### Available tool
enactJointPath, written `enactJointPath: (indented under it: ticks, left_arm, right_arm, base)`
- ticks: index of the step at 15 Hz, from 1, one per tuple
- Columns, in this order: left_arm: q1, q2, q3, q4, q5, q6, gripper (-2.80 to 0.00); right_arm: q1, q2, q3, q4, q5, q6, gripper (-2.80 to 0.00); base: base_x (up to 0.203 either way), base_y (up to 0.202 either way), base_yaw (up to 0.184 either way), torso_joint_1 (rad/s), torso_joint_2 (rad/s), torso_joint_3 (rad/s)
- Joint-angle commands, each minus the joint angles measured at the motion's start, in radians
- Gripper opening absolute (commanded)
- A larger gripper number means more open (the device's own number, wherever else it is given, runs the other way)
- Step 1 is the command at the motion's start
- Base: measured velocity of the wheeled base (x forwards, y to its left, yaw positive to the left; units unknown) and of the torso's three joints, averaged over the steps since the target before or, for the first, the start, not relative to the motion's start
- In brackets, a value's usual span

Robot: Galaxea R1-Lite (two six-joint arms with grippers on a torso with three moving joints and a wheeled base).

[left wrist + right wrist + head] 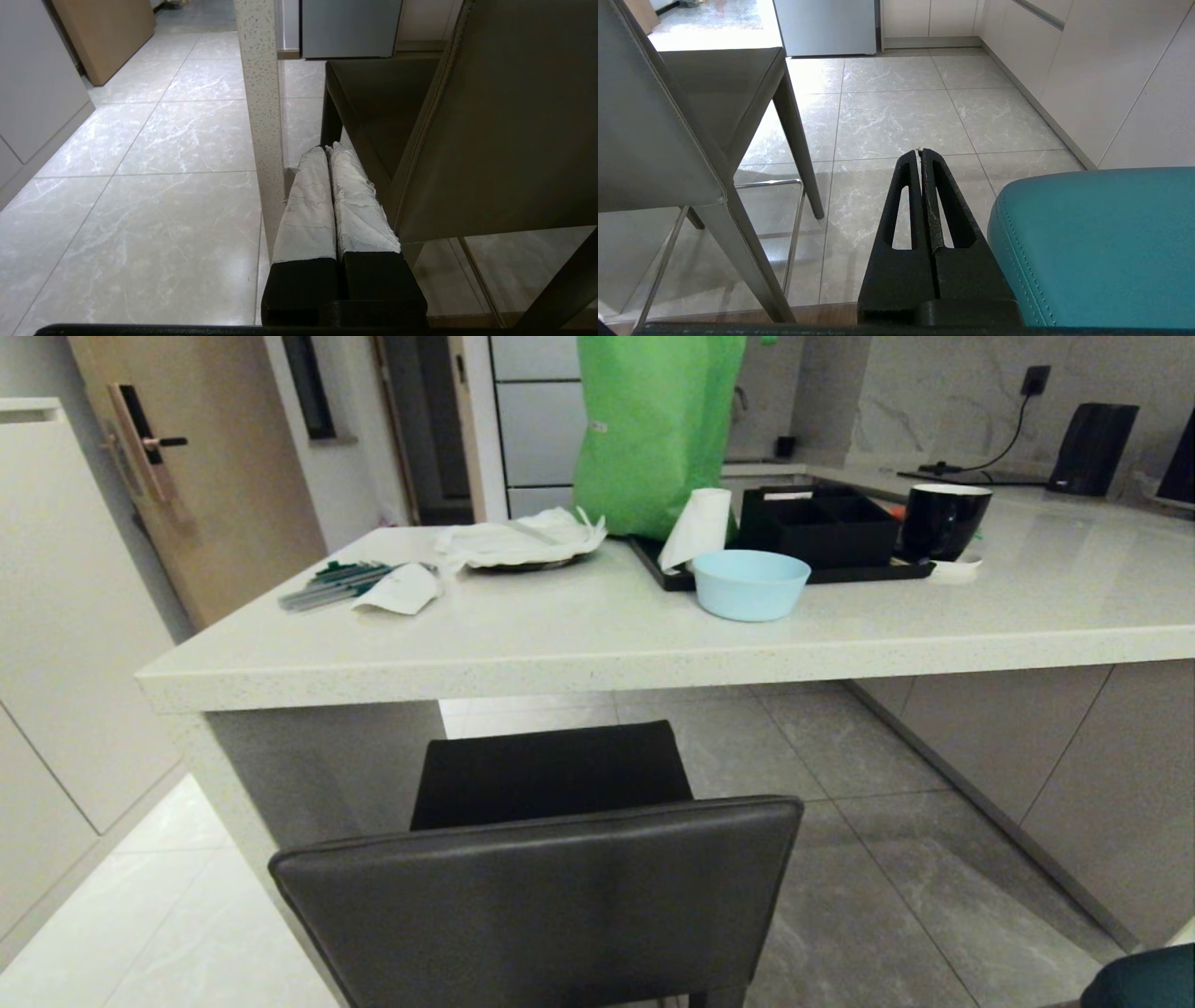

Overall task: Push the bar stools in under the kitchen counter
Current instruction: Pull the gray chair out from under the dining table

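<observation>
A dark grey leather bar stool (537, 887) with a square back stands right in front of me, its seat partly under the kitchen counter (597, 658). Only a corner of the teal bar stool (1144, 980) shows at the lower right. Neither arm appears in the head view. My left gripper (327, 148), its fingers wrapped in white tape, hangs shut and empty between the counter's slab end panel (261, 116) and the grey stool (490, 130). Shut and empty too, my right gripper (920, 151) hangs between the grey stool (654, 140) and the teal stool's padded back (1101, 242).
On the counter stand a light blue bowl (752, 583), a black tray (794, 569) with boxes, a black mug (943, 521), a green bag (653, 429), a tissue roll (698, 527) and papers (518, 541). White cabinets (56, 644) line the left; grey cabinet fronts (1055, 756) run under the counter on the right.
</observation>
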State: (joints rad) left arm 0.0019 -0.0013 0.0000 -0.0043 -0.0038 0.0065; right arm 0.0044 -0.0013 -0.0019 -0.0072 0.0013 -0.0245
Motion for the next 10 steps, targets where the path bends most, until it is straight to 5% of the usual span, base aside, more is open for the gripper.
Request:
enactJointPath:
  ticks: [1, 3, 4, 5, 10]
  left_arm:
    - [0.002, 0.001, 0.003, 0.000, 0.000, 0.001, -2.80]
    - [0.000, 0.001, 0.005, 0.000, 0.001, 0.000, -2.80]
    - [0.000, 0.001, 0.005, 0.000, 0.001, 0.000, -2.80]
    - [0.000, 0.001, 0.005, 0.000, -0.001, 0.001, 0.00]
    - [0.000, 0.001, 0.004, 0.000, -0.001, -0.008, 0.00]
  right_arm:
    - [0.000, 0.001, 0.000, -0.002, 0.000, 0.000, -2.80]
    - [0.000, 0.001, 0.000, -0.002, 0.000, 0.008, -2.80]
    - [0.000, 0.001, 0.000, -0.002, 0.000, 0.008, 0.00]
    - [0.000, 0.001, 0.000, -0.002, 0.000, 0.008, 0.00]
    - [0.000, 0.001, 0.000, -0.002, 0.000, 0.009, 0.00]
  base:
    - [0.000, 0.000, 0.000, 0.000, 0.00, 0.000]
    - [0.000, 0.000, 0.000, 0.000, 0.00, 0.000]
    - [0.000, 0.000, 0.000, 0.000, 0.00, 0.000]
    - [0.000, 0.000, 0.000, 0.000, 0.00, 0.000]
    - [0.000, 0.000, 0.000, 0.000, 0.00, 0.000]
